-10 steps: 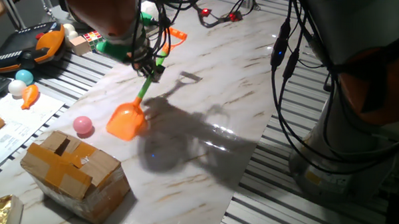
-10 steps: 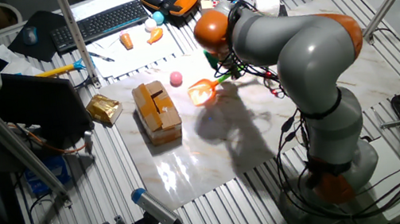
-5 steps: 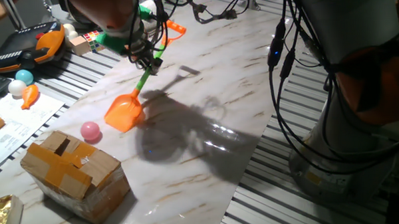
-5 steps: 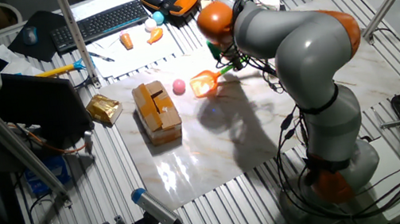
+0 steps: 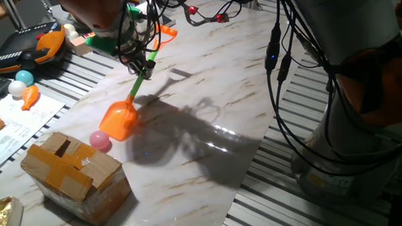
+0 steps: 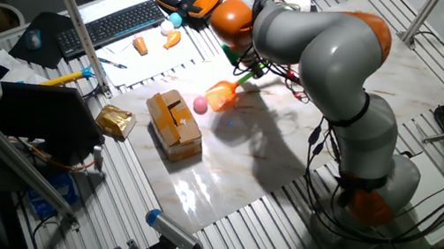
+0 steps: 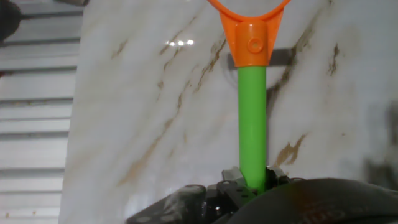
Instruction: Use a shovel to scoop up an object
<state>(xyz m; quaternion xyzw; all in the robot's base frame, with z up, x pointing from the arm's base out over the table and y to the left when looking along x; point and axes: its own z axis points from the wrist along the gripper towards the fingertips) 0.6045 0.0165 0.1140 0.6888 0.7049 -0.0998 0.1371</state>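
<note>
My gripper (image 5: 141,62) is shut on the light green shaft of the shovel (image 5: 131,97) and holds it tilted, orange blade (image 5: 118,120) down on the marble board. The pink ball (image 5: 100,140) lies at the blade's tip, between the blade and the cardboard box (image 5: 75,167). In the other fixed view the shovel blade (image 6: 219,96) touches the ball (image 6: 199,104) next to the box (image 6: 174,123). The hand view shows only the green shaft (image 7: 252,124) and the orange D-shaped end (image 7: 249,28); blade and ball are out of view there.
A white ball (image 5: 17,88) and a teal ball (image 5: 24,77) lie on the grooved table at the left, beside an orange carrot toy (image 5: 30,97) and a teach pendant (image 5: 25,48). Cables (image 5: 283,75) hang over the board's right side. A gold packet (image 6: 114,120) lies left of the box.
The gripper has moved the shovel left toward the box. The pink ball has rolled toward the blade and sits close to the box.
</note>
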